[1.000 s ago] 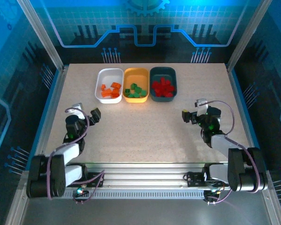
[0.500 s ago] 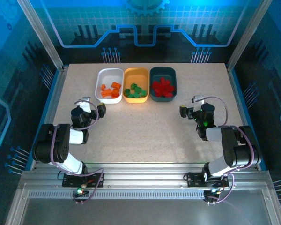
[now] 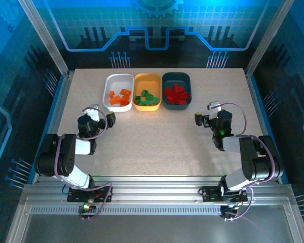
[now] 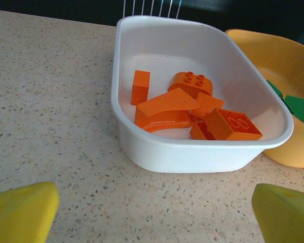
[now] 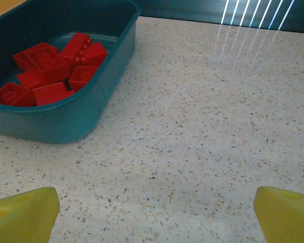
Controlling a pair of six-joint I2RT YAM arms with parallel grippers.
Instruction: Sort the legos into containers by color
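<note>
- Top external view: three trays sit in a row at the far side of the table [image 3: 157, 144]: white tray [image 3: 119, 76], yellow tray [image 3: 147, 75], teal tray [image 3: 176, 75].
- Orange bricks [image 3: 120, 97] lie in the white tray, green bricks [image 3: 147, 97] in the yellow, red bricks [image 3: 176, 94] in the teal.
- Left pincer [image 3: 104, 119] is spread and holds nothing; the white tray lies just ahead of it, nearest corner facing its yellow tips.
- Right pincer [image 3: 202, 120] is spread and holds nothing; the teal tray lies ahead to its left.
</note>
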